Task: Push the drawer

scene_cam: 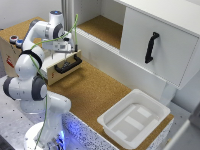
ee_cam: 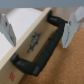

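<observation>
looks like the push is barely started or about to land: the drawer sits in the cork-topped box at the exterior view's left, front still well out as far as i can tell. gripper hangs just above it, fingers spread wide, holding nothing. pale flat wood front, chunky black bar handle, grainy cork all round.

- We see the white arm folded at the elbow, wrist pointing down.
- Our gripper hangs with its fingers spread apart, clasping nothing.
</observation>
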`<state>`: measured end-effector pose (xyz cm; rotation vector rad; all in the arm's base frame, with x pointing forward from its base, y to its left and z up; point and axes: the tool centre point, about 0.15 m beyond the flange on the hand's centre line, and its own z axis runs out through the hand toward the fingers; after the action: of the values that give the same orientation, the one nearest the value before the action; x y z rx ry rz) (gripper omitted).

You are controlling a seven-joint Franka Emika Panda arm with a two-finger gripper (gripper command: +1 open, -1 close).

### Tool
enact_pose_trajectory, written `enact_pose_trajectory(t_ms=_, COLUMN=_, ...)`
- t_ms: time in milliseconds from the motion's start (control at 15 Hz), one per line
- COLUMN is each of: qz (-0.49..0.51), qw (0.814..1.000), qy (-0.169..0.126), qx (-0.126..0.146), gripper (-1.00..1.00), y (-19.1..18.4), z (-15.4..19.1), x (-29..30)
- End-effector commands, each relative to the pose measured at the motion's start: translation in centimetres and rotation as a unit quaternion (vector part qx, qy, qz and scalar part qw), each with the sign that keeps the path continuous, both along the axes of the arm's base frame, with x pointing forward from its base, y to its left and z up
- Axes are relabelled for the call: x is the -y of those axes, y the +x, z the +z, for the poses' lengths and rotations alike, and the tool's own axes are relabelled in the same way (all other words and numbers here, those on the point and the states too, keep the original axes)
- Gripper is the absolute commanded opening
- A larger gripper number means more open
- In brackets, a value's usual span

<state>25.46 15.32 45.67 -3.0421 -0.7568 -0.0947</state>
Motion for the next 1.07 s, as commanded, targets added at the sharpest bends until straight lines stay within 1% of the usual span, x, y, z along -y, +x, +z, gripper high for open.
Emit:
enact_pose_trajectory(t_ms=0, qz=-0.094, qw=0.992, qy=0.084, qx=-0.006, gripper=1.00, y=1.8, z=-1.5, x=5.7)
enact_pose_trajectory(t_ms=67, qz=-0.090, qw=0.993, qy=0.080, qx=-0.005, gripper=1.00, y=1.6, z=-2.5, x=5.7)
enact_pose_trajectory(t_ms=133, qz=-0.101, qw=0.990, qy=0.095, qx=-0.012, gripper=1.00, y=1.8, z=-3.4, x=6.1)
enact_pose_trajectory(t_ms=200, qz=-0.111, qw=0.989, qy=0.095, qx=-0.011, gripper=1.00, y=2.0, z=-4.0, x=6.2)
enact_pose_trajectory(t_ms=267, qz=-0.128, qw=0.986, qy=0.106, qx=-0.007, gripper=1.00, y=2.6, z=-5.1, x=6.5)
enact_pose_trajectory(t_ms=333, qz=-0.144, qw=0.984, qy=0.108, qx=-0.002, gripper=1.00, y=3.1, z=-6.0, x=6.9)
enact_pose_trajectory(t_ms=400, qz=-0.148, qw=0.983, qy=0.104, qx=0.004, gripper=1.00, y=3.4, z=-6.8, x=7.0)
enact_pose_trajectory(t_ms=467, qz=-0.147, qw=0.985, qy=0.087, qx=0.018, gripper=1.00, y=3.7, z=-7.7, x=6.8)
enact_pose_trajectory(t_ms=667, qz=-0.150, qw=0.986, qy=0.062, qx=0.040, gripper=1.00, y=4.4, z=-9.4, x=6.5)
enact_pose_trajectory(t_ms=800, qz=-0.157, qw=0.984, qy=0.069, qx=0.043, gripper=1.00, y=5.3, z=-10.4, x=6.2)
enact_pose_trajectory(t_ms=933, qz=-0.158, qw=0.984, qy=0.066, qx=0.048, gripper=1.00, y=6.2, z=-11.1, x=5.7)
enact_pose_trajectory(t_ms=1000, qz=-0.156, qw=0.984, qy=0.068, qx=0.045, gripper=1.00, y=7.0, z=-11.6, x=5.4)
